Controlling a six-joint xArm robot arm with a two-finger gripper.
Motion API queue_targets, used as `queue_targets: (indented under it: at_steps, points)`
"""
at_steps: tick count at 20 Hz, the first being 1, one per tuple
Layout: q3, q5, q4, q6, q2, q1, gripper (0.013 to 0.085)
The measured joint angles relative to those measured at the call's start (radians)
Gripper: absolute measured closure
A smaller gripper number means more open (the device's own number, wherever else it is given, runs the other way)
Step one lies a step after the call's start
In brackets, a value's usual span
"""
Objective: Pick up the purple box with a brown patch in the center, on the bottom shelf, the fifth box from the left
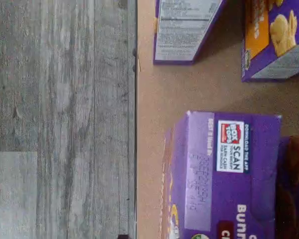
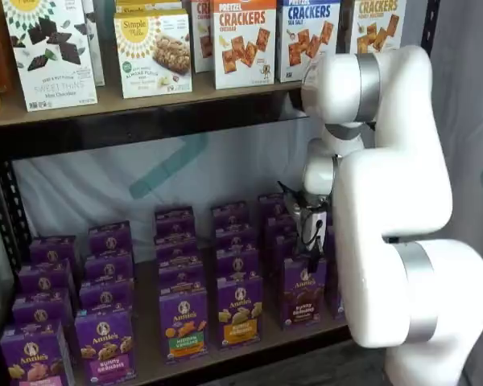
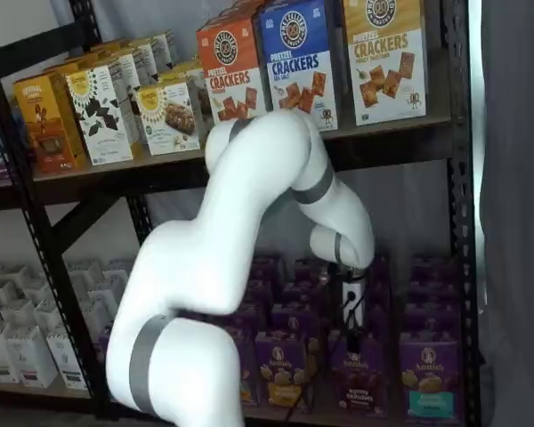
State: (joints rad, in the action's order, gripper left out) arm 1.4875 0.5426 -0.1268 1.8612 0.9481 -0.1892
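Note:
The purple box [image 2: 303, 296] with brown bunny cookies and a brown band stands upright in the front row of the bottom shelf [image 2: 249, 347]. It also shows in a shelf view [image 3: 360, 378]. My gripper [image 2: 311, 241] hangs straight down at the box, and also shows in a shelf view [image 3: 351, 311]. Its black fingers are seen side-on with no plain gap, so I cannot tell whether they are open or shut. The wrist view shows the box's purple top flap [image 1: 224, 169] close up on the tan board [image 1: 159, 99].
A purple carton with an orange-yellow patch [image 2: 240, 310] stands just left of the box, and one with a green patch [image 2: 183, 322] further left. More purple cartons fill the rows behind. Cracker cartons [image 2: 243, 40] stand on the shelf above. The grey floor [image 1: 60, 119] lies beyond the shelf edge.

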Motion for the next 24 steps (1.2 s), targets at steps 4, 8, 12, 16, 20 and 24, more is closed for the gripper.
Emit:
queue_targets:
  at_steps: [4, 8, 12, 16, 20, 24]
  points:
    - [0.036, 0.009, 0.055, -0.046, 0.039, 0.000, 0.0130]
    - [0.053, 0.008, 0.126, -0.106, 0.063, -0.001, 0.0130]
    - [0.057, -0.010, 0.119, -0.099, 0.078, -0.002, 0.0130]
    - [0.070, -0.003, 0.095, -0.079, 0.091, -0.001, 0.0130]
    - [0.083, 0.006, 0.085, -0.075, 0.099, 0.003, 0.0130]
    - [0.092, 0.007, 0.085, -0.080, 0.105, 0.009, 0.0130]
